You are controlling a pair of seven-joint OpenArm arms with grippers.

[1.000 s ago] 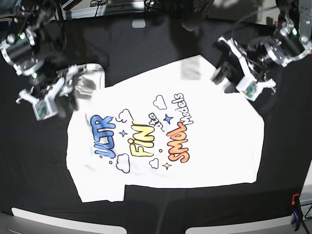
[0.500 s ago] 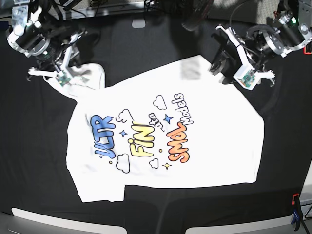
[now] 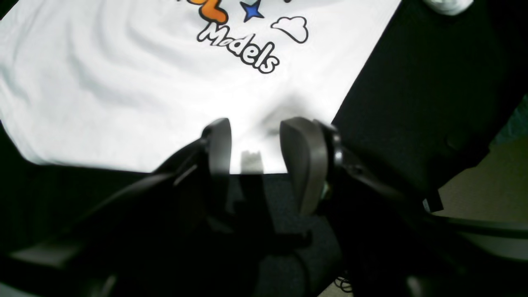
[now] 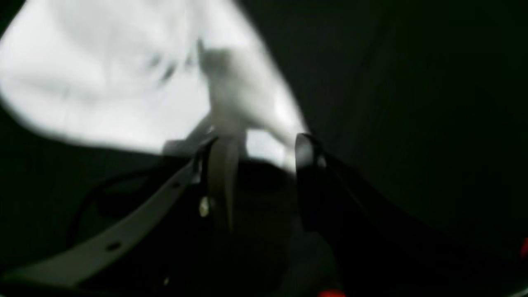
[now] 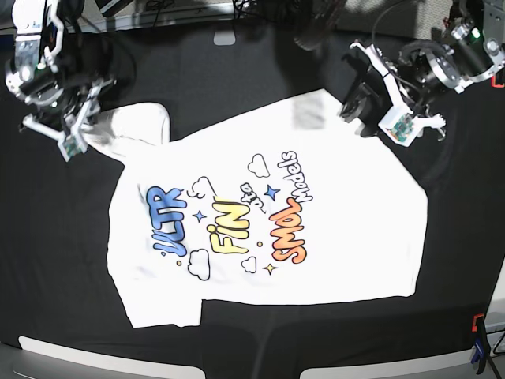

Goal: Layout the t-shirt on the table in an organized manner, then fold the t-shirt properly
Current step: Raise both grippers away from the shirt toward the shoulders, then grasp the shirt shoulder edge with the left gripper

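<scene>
Right gripper (image 5: 75, 140) has backed off toward the table's (image 5: 237, 71) far corner, jaws parted, empty like the left gripper (image 3: 253, 159); t-shirt (image 5: 260, 221) lies flat, folding's next I guess.

My overhead camera catches bright, even light from above, strong enough to wash out pale surfaces. Along the near edge lie two pale grey curved strips, one on the left (image 5: 102, 354) and one on the right (image 5: 379, 371); I cannot tell what they belong to. At the far edge runs a light band (image 5: 185, 11) with dark cables (image 5: 158, 6) lying across it. On the near right a sliver of pale floor (image 5: 499, 304) shows. My left wrist camera sees the same floor as smooth and beige. Above it is a teal patch (image 3: 515, 119), too blurred to name, and a thin dark cable loop (image 3: 344, 284) lies at the bottom.
</scene>
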